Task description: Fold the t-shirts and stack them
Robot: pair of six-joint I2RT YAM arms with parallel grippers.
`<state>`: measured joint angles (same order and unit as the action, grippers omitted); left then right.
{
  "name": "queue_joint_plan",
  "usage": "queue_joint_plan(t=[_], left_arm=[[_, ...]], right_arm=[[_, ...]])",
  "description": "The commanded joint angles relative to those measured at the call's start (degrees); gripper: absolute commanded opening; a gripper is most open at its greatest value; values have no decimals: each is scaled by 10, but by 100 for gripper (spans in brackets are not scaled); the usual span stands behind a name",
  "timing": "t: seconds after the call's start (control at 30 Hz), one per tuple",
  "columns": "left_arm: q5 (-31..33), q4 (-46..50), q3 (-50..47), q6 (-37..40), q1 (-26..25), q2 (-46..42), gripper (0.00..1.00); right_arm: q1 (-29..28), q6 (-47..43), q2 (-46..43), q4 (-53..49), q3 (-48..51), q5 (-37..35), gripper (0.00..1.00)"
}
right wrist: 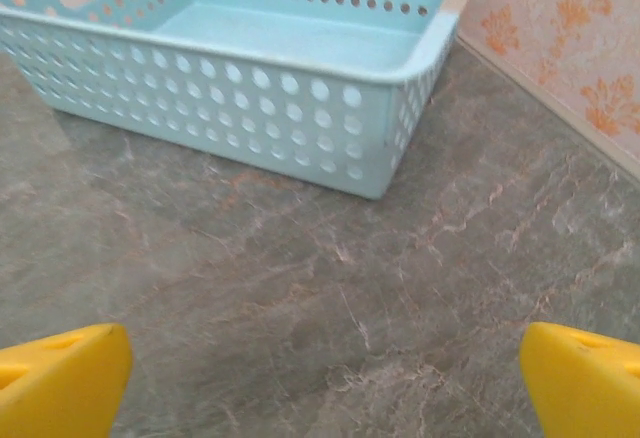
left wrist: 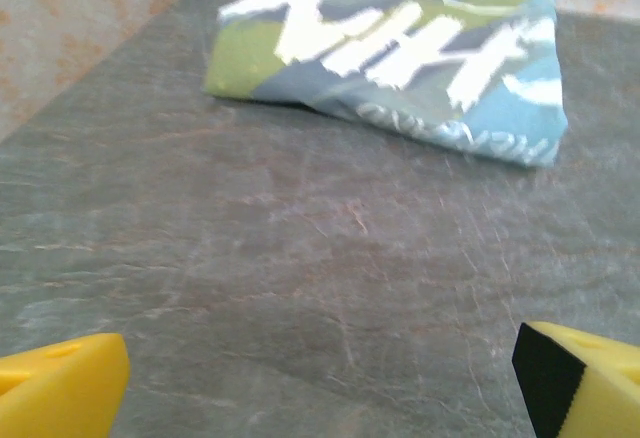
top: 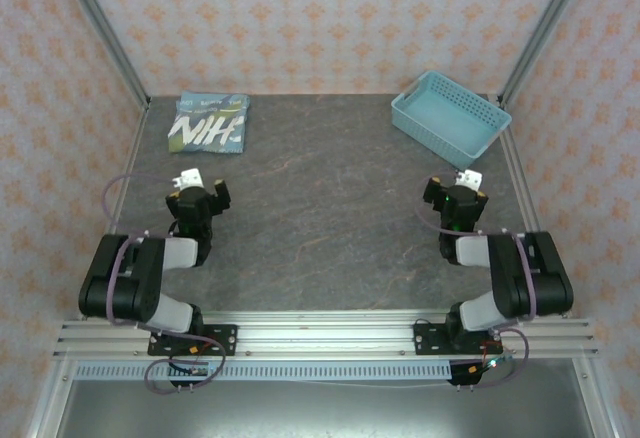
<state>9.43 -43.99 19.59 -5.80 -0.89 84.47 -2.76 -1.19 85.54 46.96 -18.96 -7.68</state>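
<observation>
Folded t-shirts [top: 210, 124] lie in the table's [top: 330, 228] far-left corner, straight ahead of the left gripper [top: 198, 193] and apart from it. Left gripper and right gripper [top: 457, 196] both spread wide, empty. The right one faces the light blue basket [top: 450, 115].

The folded light blue cloth t-shirt [top: 210, 124] at the far left of the counter [top: 330, 208] bears large white block letters reading "NIH". In the left wrist view they appear upright. The smaller white print around them is too blurred to read.
</observation>
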Motion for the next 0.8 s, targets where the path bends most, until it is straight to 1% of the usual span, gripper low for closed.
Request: queue_joint_plan(t=[0.0,0.03,0.07,0.1,0.13,0.17,0.2,0.23,0.27,0.47,0.63,0.77], left_arm=[[15,-46,21,34,-10,16,100],[15,-13,28,31,-10,7,100],[17,-4,32,29,-10,7,100],[19,-28,28,33,-11,13,100],[17,2,35,28,-11,5,100],[19,-21,30,31,-11,12,100],[19,-2,34,29,-11,7,100],[19,-14,32,31,-11,10,100],[20,-8,33,32,-12,10,100],[38,-1,40,43,-25,12,100],[38,0,40,42,-25,12,100],[38,0,40,42,-25,12,100]], right_arm=[[5,3,5,7,-23,2,99],[8,0,16,10,-32,13,99],[8,1,24,18,-35,8,100],[8,2,19,-15,-46,6,99],[8,0,18,-26,-51,8,99],[8,-1,24,-8,-47,7,99],[8,-1,19,-20,-49,8,99],[8,-1,18,-21,-48,9,99],[7,-3,18,-8,-44,9,99],[7,-4,17,-14,-44,11,99],[6,-12,20,-26,-54,29,99],[6,-13,18,-18,-47,28,99]])
